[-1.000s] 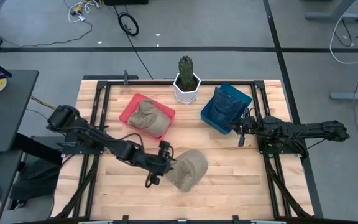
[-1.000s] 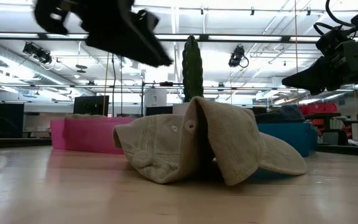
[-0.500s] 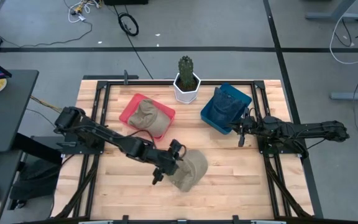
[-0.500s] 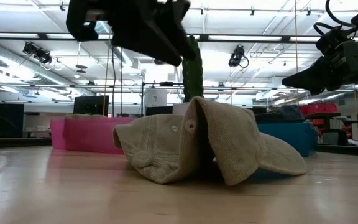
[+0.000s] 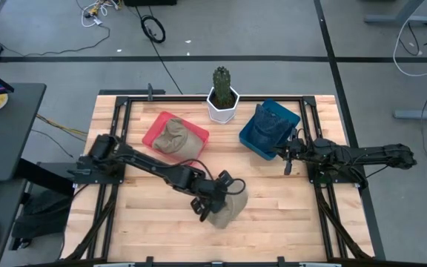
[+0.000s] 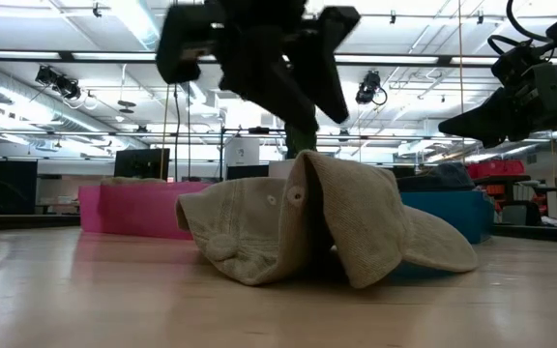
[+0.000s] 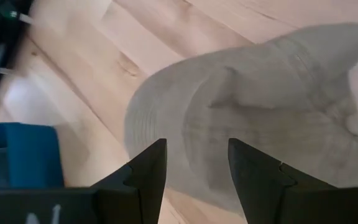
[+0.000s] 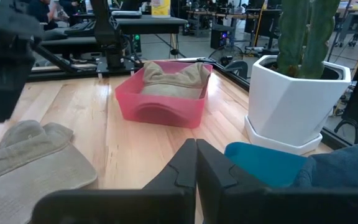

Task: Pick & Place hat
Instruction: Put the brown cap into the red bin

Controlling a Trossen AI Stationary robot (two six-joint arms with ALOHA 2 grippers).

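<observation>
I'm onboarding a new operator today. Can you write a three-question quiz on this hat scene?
1. True or false: the left gripper is shut on the loose khaki hat.
2. What lies in the pink bin? A) a cactus B) a khaki hat C) denim cloth
3. Which arm waits beside the blue bin?

Key:
1. False; its fingers are open above the hat.
2. B
3. The right arm; the right gripper is shut.

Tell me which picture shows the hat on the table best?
The low view: the tan hat fills it side-on, unblocked. The high view shows it small, partly under the left end effector; the left wrist view crops it; the right wrist view catches only part.
</observation>
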